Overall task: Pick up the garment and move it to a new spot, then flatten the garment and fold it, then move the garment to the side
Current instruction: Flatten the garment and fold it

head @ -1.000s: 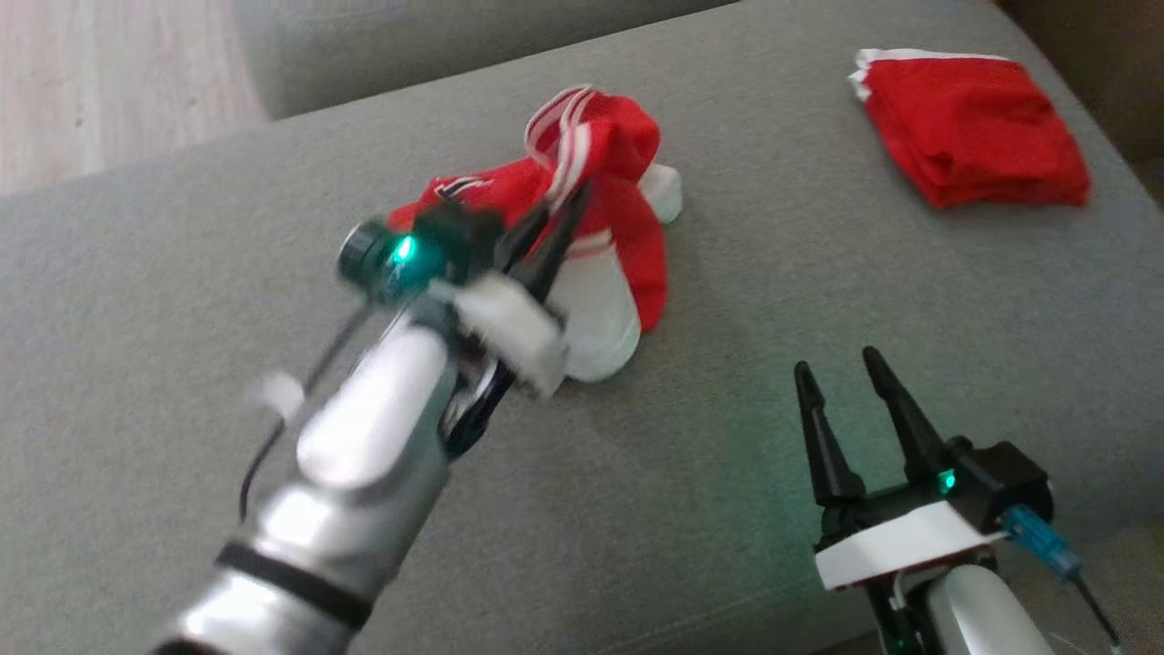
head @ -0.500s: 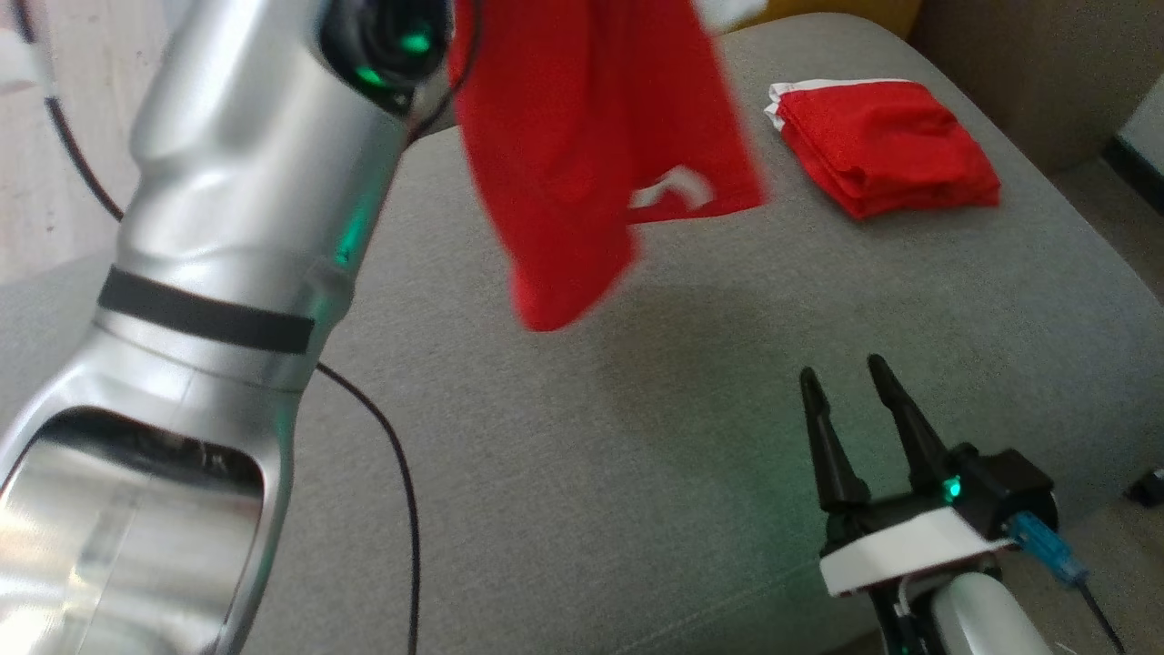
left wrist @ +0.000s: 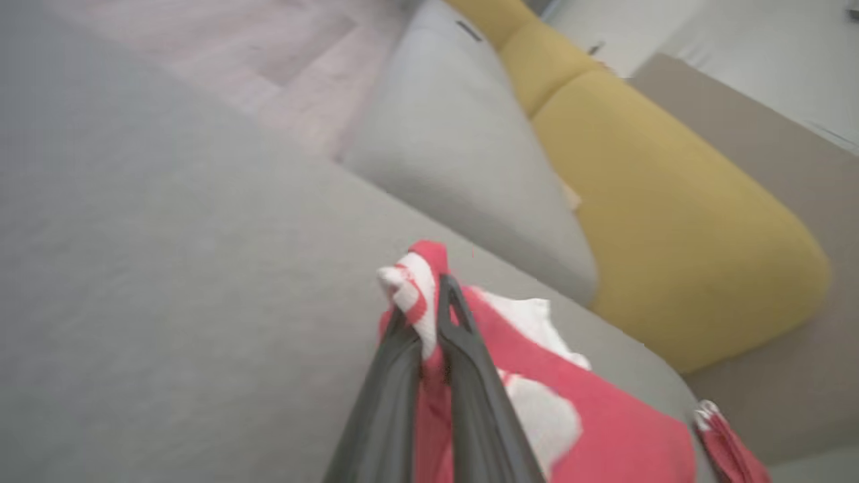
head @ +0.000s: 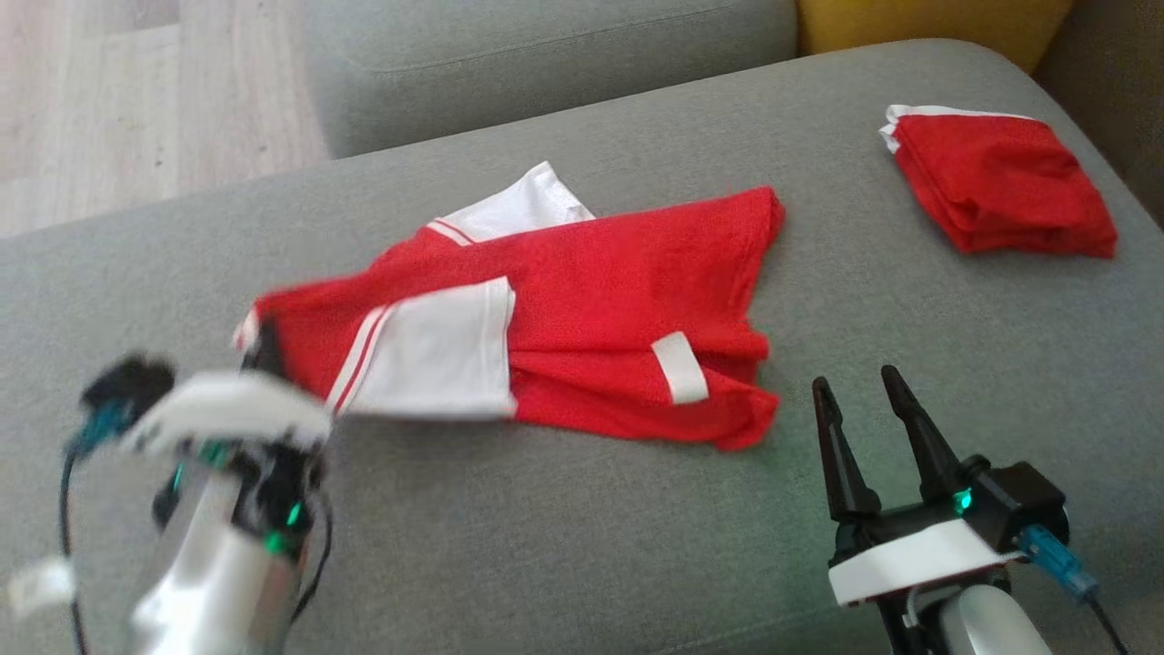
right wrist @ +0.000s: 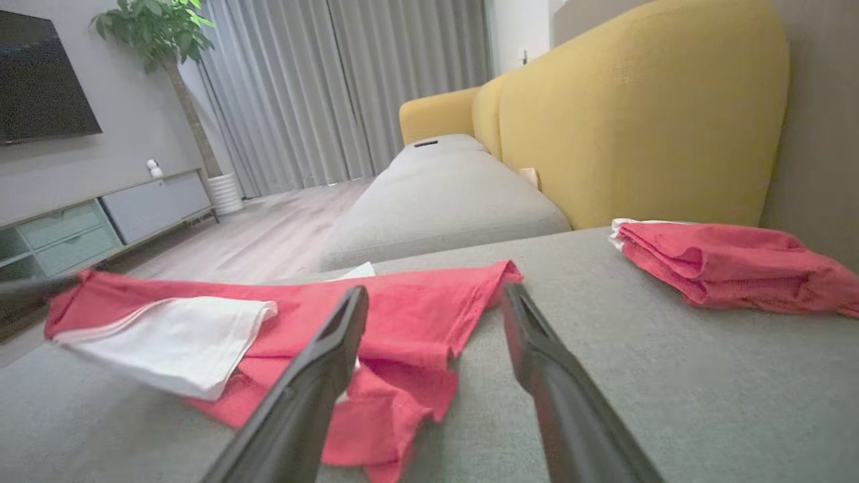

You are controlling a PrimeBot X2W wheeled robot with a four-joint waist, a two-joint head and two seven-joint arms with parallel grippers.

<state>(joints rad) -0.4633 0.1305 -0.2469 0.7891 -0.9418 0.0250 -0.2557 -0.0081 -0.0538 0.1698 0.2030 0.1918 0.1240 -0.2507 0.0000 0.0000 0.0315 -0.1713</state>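
The garment (head: 627,282), a red shirt with white sleeves, lies spread across the grey sofa cushion (head: 582,546), partly folded over itself. Its left corner is raised off the cushion. My left gripper (head: 265,344) is at the lower left, shut on that corner. The left wrist view shows its two fingers (left wrist: 463,349) pinched on a bunch of red and white cloth (left wrist: 419,295). At the lower right my right gripper (head: 859,391) rests open and empty, just right of the shirt's near hem. In the right wrist view its tips (right wrist: 436,295) point at the garment (right wrist: 402,295).
A second red garment (head: 1000,186), folded, lies at the cushion's far right (right wrist: 731,268). A yellow backrest (right wrist: 637,114) rises behind it. Another grey cushion (head: 546,55) and wooden floor (head: 136,91) lie beyond the far edge.
Half a second ago my left arm held the garment high in the air. It has since swung down to the lower left, and the shirt now lies spread on the cushion. The right gripper stayed put.
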